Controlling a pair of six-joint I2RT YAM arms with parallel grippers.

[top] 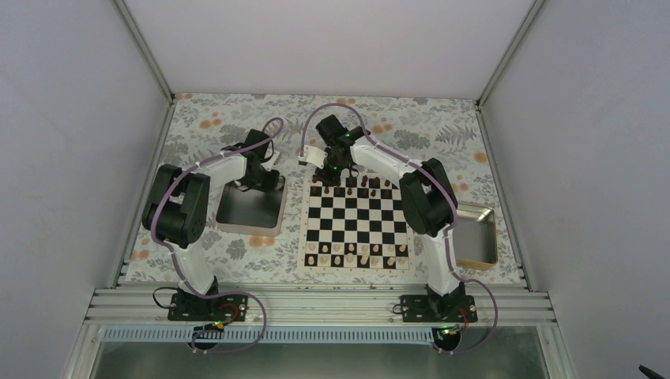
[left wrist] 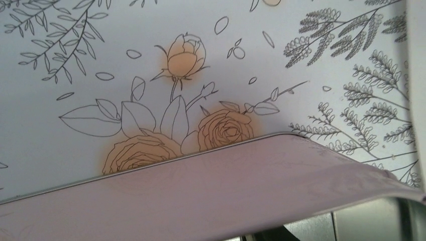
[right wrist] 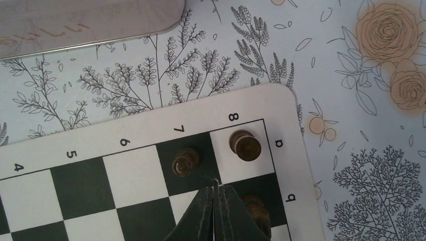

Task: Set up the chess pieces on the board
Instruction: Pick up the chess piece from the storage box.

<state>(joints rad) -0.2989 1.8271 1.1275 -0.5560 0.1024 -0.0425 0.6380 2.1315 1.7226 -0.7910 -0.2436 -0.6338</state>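
Three chess pieces (right wrist: 245, 145) on the board (right wrist: 125, 128) corner, two trays (top: 249, 229). Right jaws closed, empty; left jaws, can't tell.

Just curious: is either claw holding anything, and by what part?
Right gripper: shut, empty. Left gripper, over the tray: cannot tell.

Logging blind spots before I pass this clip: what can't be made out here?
- Left pincer: top view, its own wrist hides the fingers; left wrist view shows none.
- One dark piece: right wrist view, half under the shut right pincer.
- Far-row chess pieces: top view, too small to name.
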